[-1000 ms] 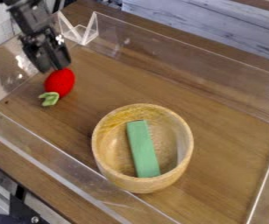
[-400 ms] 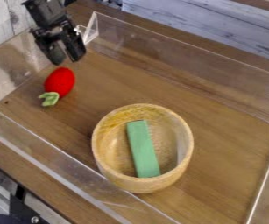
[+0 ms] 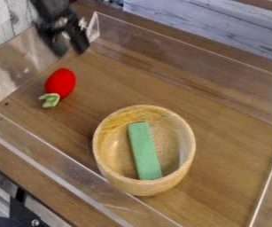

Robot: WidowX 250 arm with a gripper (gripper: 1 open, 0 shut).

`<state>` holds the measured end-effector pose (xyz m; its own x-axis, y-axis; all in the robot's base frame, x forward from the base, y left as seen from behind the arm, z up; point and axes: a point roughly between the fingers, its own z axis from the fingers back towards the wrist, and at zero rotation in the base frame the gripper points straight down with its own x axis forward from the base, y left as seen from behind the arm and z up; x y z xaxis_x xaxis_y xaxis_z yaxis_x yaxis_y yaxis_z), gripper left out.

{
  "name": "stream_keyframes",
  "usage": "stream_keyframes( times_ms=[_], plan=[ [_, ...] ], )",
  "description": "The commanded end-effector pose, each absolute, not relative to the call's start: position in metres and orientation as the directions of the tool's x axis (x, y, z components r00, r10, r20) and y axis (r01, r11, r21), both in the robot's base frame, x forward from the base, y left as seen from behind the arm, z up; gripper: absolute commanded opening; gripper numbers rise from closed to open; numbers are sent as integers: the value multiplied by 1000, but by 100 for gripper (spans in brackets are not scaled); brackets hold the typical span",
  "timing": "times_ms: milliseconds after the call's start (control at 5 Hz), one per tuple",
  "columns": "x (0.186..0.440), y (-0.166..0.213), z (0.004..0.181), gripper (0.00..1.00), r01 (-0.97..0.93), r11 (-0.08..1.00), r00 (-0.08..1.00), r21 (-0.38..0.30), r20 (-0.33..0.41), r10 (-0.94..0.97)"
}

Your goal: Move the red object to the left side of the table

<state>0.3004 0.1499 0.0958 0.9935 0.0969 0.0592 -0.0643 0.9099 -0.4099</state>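
Honestly, I'm hovering my end effector (image 3: pixel 65 37) wide open above the red object (image 3: pixel 61 81); looking light, smooth, rounded, so I'm favoring its fat middle.

Arm cut off by top edge, fingers (image 3: pixel 65 37) motion-blurred.

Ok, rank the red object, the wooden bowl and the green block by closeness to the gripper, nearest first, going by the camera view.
Measured from the gripper at upper left:
1. Red object, just below it, lying on the table.
2. Wooden bowl, lower centre; its near rim comes next.
3. Green block, lying inside the bowl, slightly past that rim.
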Motion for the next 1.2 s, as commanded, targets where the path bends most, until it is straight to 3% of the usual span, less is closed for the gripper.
stream_keyframes(
  times_ms=[0,200,400,600,1000],
  plan=[
    [312,133,124,100,-53,936,983,-349,147,110],
    [310,122,121,100,-51,948,982,-313,156,104],
    [309,119,115,0,-56,959,982,-276,159,103],
    [304,133,105,100,-31,969,983,-244,167,73],
    [298,168,90,100,-41,976,980,-216,180,81]
  ],
)
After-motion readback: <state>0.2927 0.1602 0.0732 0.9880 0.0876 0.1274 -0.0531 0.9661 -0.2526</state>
